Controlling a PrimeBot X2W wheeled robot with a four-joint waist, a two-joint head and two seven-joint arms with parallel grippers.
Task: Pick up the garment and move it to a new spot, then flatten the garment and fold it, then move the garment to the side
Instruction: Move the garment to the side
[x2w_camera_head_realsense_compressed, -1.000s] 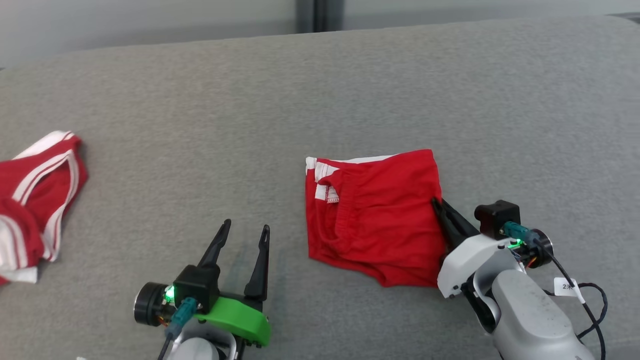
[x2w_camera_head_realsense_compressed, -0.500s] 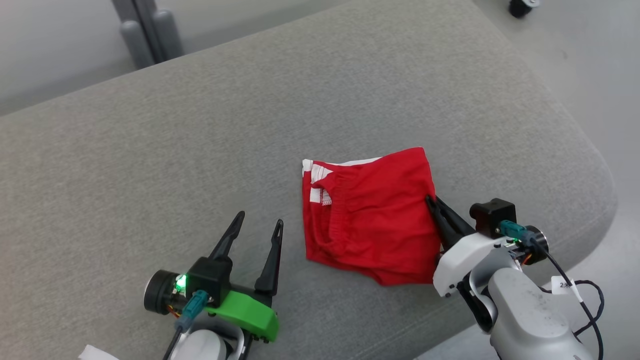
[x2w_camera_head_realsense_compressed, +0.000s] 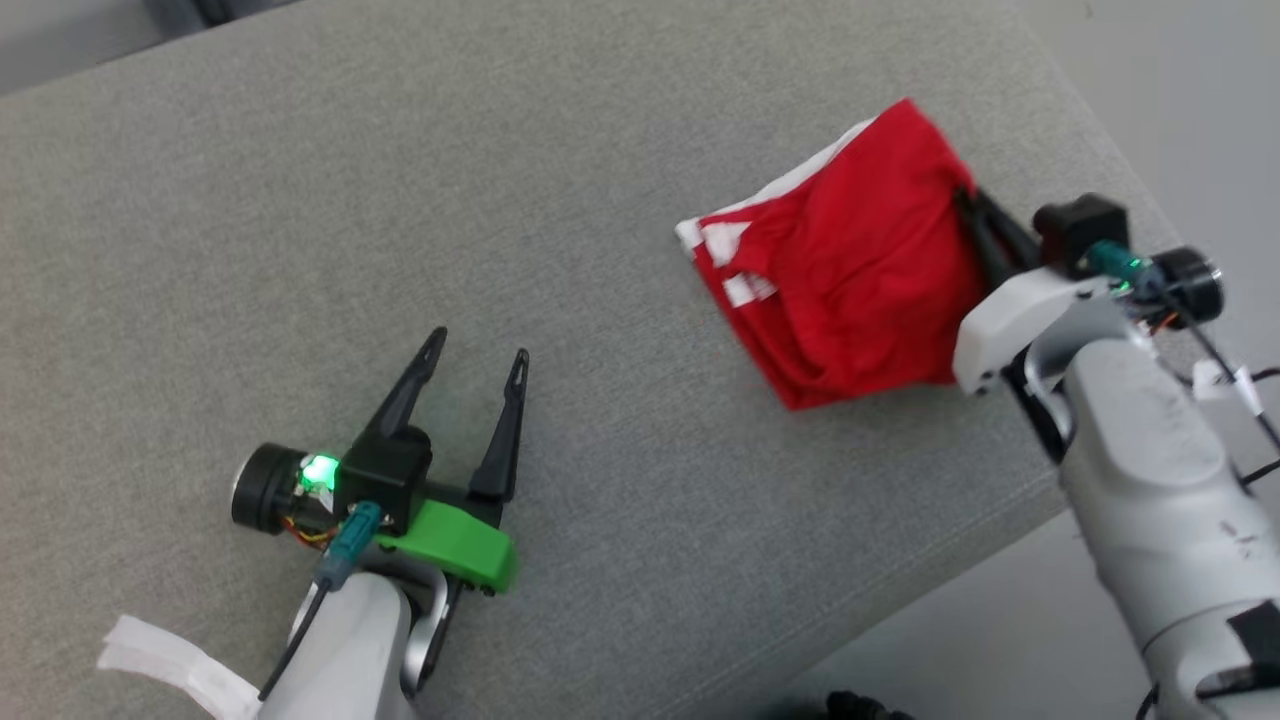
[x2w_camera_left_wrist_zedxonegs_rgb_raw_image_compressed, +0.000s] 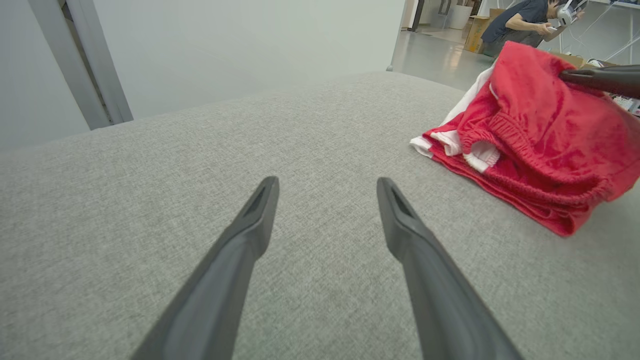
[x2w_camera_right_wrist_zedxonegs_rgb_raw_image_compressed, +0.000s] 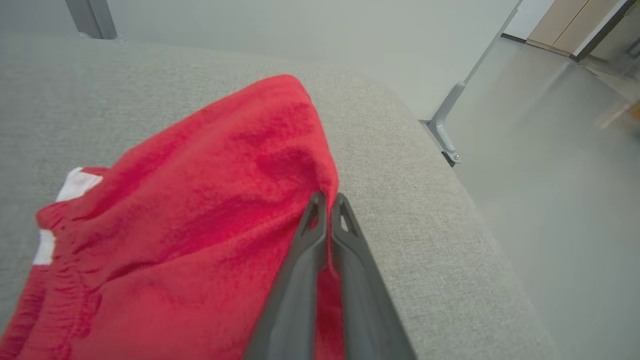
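Now your right gripper (x2w_camera_right_wrist_zedxonegs_rgb_raw_image_compressed: 327, 198) is pressed together on the right edge of the folded red garment (x2w_camera_head_realsense_compressed: 850, 270). That side is raised, while the rest of the cloth trails on the grey cushion (x2w_camera_head_realsense_compressed: 350, 180), near its right-hand end. Carry it low and slowly so the fold does not spill open. Set it down well inside the cushion's rim, not over the drop. Your left gripper (x2w_camera_head_realsense_compressed: 478, 345) rests spread and empty, well apart from the cloth; leave it out of this.
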